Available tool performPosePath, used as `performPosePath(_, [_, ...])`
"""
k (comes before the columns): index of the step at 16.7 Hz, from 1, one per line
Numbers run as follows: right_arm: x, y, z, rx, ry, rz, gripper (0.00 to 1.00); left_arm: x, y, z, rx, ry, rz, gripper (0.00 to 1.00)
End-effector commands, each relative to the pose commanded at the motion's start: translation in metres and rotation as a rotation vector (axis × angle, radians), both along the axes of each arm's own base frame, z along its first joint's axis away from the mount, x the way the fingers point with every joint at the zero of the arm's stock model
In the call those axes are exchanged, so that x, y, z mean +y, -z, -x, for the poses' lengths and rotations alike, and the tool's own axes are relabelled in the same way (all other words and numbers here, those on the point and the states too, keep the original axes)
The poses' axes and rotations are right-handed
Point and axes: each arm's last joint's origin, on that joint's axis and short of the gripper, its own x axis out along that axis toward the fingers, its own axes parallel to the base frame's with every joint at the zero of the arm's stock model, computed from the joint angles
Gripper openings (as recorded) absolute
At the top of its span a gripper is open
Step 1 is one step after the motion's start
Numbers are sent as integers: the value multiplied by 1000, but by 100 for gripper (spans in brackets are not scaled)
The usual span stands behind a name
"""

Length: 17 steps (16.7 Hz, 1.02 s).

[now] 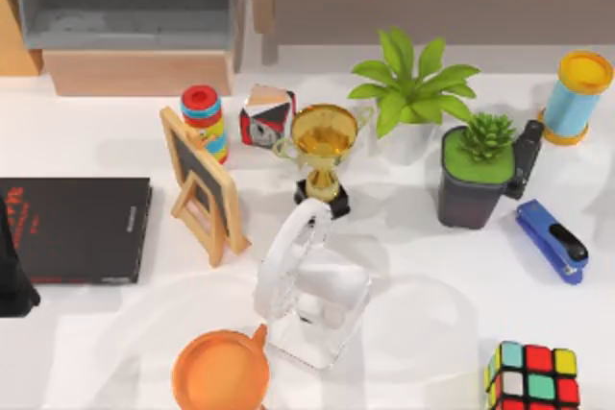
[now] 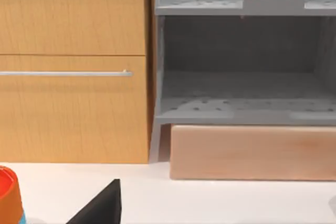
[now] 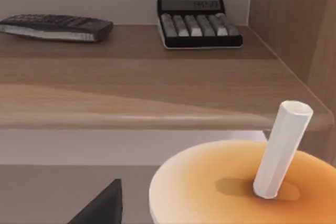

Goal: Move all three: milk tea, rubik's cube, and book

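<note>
Milk tea (image 3: 236,187): just beside right fingers (image 3: 102,208); not gripped.
Handling: probably light, slick-walled, spillable; take mid-body, keep upright.
Cube (image 1: 533,376): bench, well apart from them.
Book (image 1: 75,229): bench, near left fingers (image 2: 102,208); their state, cannot tell.

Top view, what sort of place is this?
Probably a rendered home or office desk: a white table crowded with a stapler, trophy and book, with cabinet shelving behind it.
</note>
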Motion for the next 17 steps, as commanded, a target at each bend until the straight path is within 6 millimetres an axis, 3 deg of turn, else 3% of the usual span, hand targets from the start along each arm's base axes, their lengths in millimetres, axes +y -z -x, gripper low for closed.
performPosePath(4, [9, -32, -12, -28, -18, -57, 100, 0, 0, 0, 0, 0, 0, 100])
performPosePath(7, [39, -63, -28, 8, -77, -194, 100, 0, 0, 0, 0, 0, 0, 100])
performPosePath(10, [88, -81, -40, 162, -151, -397, 100, 0, 0, 0, 0, 0, 0, 100])
performPosePath(12, [129, -82, -40, 344, -185, -539, 100, 0, 0, 0, 0, 0, 0, 100])
performPosePath(14, [173, -76, -31, 575, -191, -657, 100, 0, 0, 0, 0, 0, 0, 100])
performPosePath(17, [234, -65, 1, 947, -142, -727, 100, 0, 0, 0, 0, 0, 0, 100])
